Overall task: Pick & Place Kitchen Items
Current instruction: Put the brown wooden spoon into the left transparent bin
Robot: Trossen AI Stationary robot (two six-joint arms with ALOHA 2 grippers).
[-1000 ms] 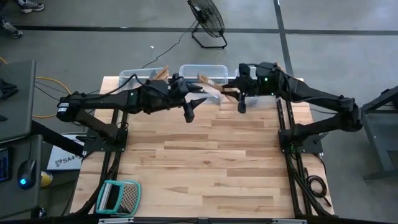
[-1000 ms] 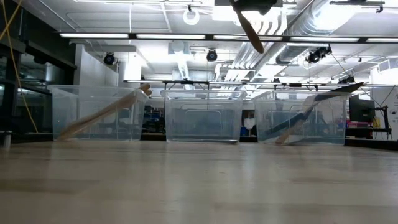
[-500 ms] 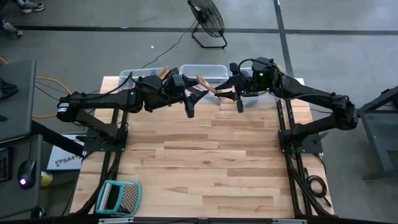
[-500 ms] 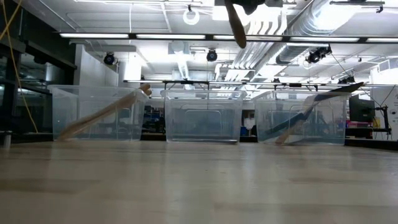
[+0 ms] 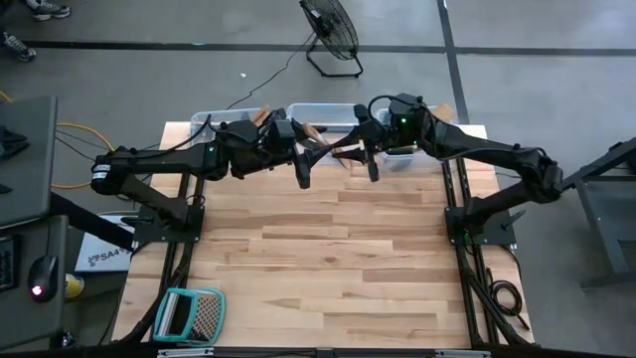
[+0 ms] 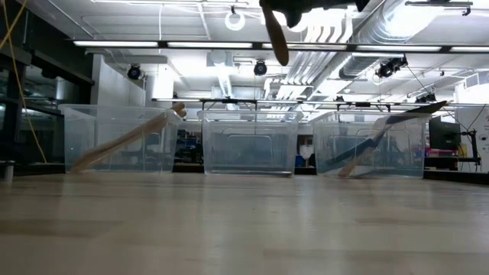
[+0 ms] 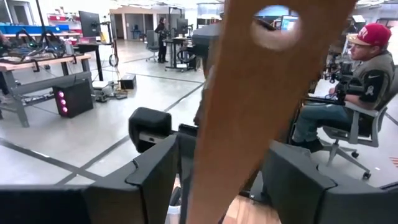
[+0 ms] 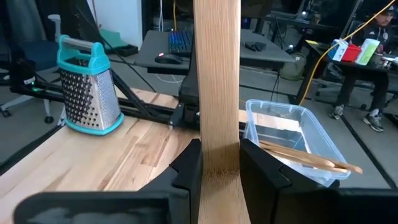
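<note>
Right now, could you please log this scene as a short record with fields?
right gripper: shut on wooden utensil, high over the table's far edge
left gripper: around the same wooden utensil's other end, jaws wide, contact unclear
bins: three clear bins at the far edge, left bin and right bin hold utensils, middle bin looks empty
grater: teal-framed, near-left corner

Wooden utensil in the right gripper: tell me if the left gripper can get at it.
Probably yes: the wooden utensil appears to stand between the left gripper's open fingers, with nothing blocking.
</note>
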